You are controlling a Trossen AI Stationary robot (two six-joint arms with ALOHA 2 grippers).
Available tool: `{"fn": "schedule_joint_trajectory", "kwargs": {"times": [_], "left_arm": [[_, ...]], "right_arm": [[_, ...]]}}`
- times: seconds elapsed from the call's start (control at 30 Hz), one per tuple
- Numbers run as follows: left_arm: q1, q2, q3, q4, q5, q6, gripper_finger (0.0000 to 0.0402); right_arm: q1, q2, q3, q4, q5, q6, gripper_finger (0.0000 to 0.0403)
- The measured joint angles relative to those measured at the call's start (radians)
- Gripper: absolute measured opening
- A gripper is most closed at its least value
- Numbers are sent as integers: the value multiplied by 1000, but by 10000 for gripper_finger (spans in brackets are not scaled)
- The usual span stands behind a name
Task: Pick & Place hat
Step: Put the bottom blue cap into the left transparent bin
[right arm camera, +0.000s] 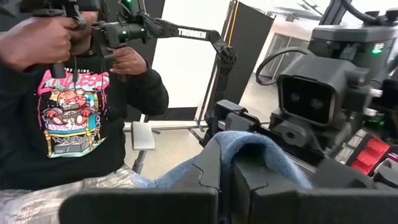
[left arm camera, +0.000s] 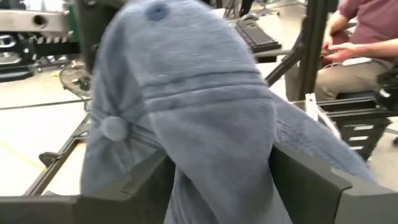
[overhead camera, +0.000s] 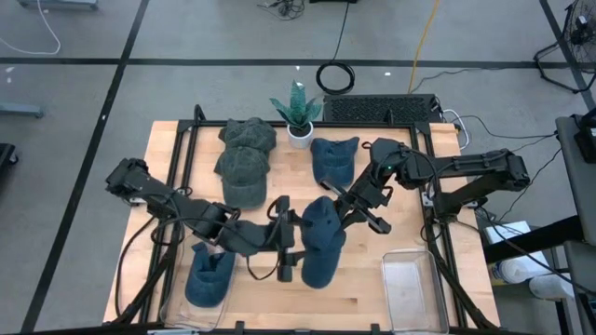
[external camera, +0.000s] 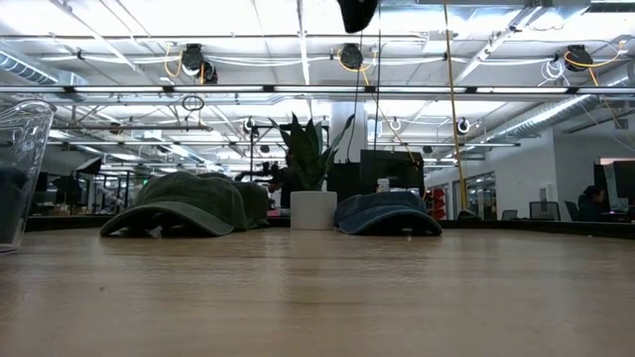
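Observation:
A blue hat hangs in the air over the middle of the table; the low view shows only its lowest tip. My right gripper is shut on its far end. My left gripper is at its left side, fingers wide apart, and the hat fills the gap between them. A second blue hat lies in a clear bin at the front left. A third lies by the plant. Two green hats lie at the back left. My right gripper pinches a fold of the hat's blue cloth between its two shut fingers, reaching in level from the table's right and far side. The hat is lifted clear of the table and hangs below and in front of the hold. My left gripper has the hat's hanging cloth between its spread fingers; whether they touch it I cannot tell.
A potted plant stands at the back centre. A clear bin sits at the front right. A keyboard lies behind the table. A person works hand controls beyond the table, and another sits farther off.

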Motion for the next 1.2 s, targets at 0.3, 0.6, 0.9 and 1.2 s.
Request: {"fn": "schedule_joint_trajectory", "kwargs": {"times": [0.3, 0.6, 0.9, 1.2], "left_arm": [[9, 0, 0, -25, 1, 85, 232], [-31, -11, 0, -87, -9, 197, 22], [-72, -73, -1, -236, -182, 161, 12], [-121, -184, 1, -588, -292, -143, 12]], "right_arm": [[12, 0, 0, -9, -4, 11, 0], [12, 0, 0, -24, 70, 51, 1], [12, -7, 0, -95, 296, 106, 95], [6, -67, 0, -219, 341, 170, 236]]}}
